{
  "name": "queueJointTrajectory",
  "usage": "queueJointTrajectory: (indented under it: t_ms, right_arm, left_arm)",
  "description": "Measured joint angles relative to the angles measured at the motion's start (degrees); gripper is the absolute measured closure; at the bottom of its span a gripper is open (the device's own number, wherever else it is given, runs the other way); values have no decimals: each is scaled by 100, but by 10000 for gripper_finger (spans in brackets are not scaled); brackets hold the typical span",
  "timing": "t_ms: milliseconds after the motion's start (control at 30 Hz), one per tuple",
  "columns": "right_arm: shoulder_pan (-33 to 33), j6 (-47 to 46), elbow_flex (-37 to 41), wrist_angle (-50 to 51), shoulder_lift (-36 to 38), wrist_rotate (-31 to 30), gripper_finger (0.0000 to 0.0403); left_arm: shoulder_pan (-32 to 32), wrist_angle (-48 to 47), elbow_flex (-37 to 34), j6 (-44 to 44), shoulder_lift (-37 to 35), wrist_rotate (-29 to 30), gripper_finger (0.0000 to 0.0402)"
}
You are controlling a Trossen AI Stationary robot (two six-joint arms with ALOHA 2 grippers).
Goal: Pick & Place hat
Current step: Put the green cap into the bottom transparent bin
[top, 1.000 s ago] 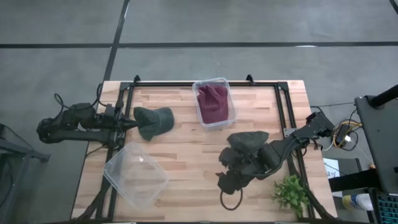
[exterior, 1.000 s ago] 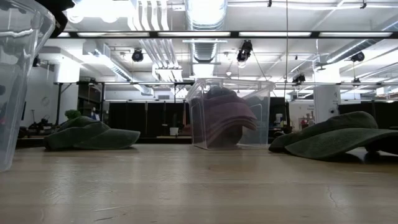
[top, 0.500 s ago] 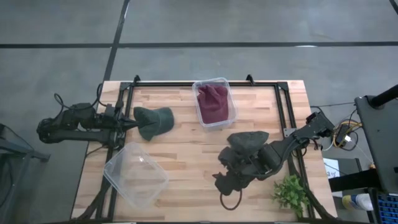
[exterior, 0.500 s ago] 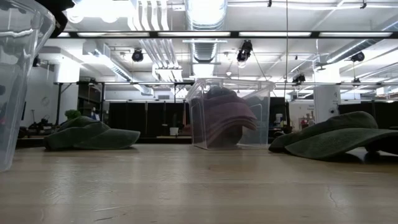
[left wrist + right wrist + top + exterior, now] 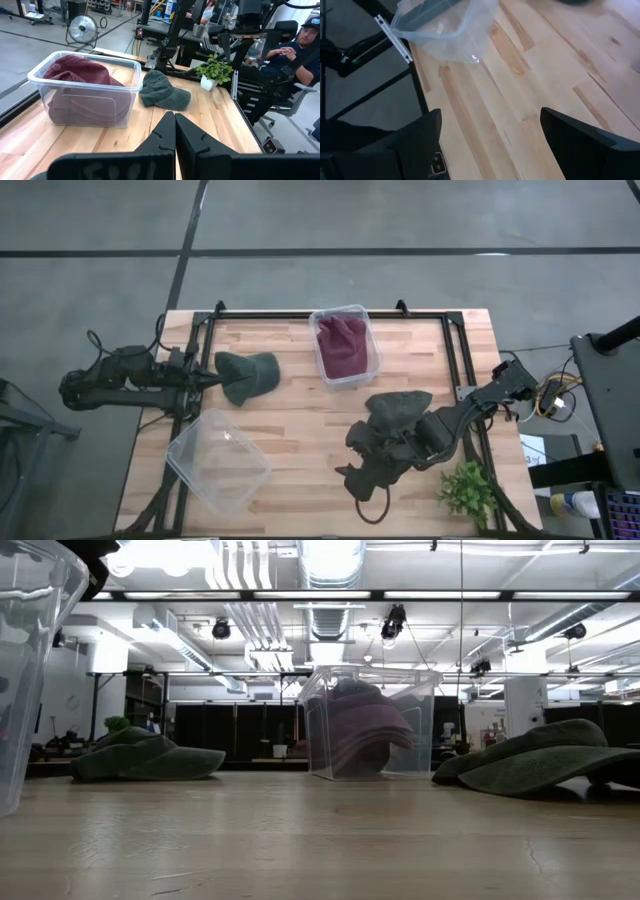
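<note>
Judging by the bench (image 5: 300, 430), you've binned one maroon hat (image 5: 342, 345); two green caps (image 5: 248, 375) (image 5: 398, 408) lie loose, the clear bin (image 5: 220, 460) empty. Your right claw (image 5: 350, 477) gapes wide near the front edge, holding nothing; your left claw (image 5: 212, 380) waits pinched closed at the left edge.

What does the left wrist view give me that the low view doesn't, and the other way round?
Only the left wrist view: the left gripper with its fingers shut, a small potted plant at the table's far edge, a floor fan, and a seated person beyond the table.
Only the low view: a second green hat on the picture's left, and an empty clear bin close at its left edge.
Both: the clear bin holding the maroon hat and a green hat beside it.
</note>
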State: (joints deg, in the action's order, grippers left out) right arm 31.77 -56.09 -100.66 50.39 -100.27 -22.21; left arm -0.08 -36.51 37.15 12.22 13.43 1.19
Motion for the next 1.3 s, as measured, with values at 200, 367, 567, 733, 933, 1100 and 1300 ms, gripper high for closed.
queueJointTrajectory:
  t_ms: [200,367,567,733,933,1100,1300]
  right_arm:
    - [174,-214,23,0,-69,12,69]
    - [432,-858,31,57,-375,23,69]
    - [675,-1911,44,528,-934,99,69]
    - [773,-2705,44,1241,-1225,249,69]
    - [774,-2755,37,2004,-1252,851,69]
    - [774,-2501,37,2261,-1238,1146,69]
    - [774,-1828,56,2276,-1237,1420,69]
  left_arm:
    - [0,2,0,-1,0,2,401]
    - [1,1,0,-3,0,4,401]
    - [0,2,0,-12,0,20,401]
    - [1,2,0,-16,-2,20,401]
    - [2,2,0,-7,-2,17,401]
    - [2,2,0,13,-2,17,401]
    - [2,2,0,18,-2,15,401]
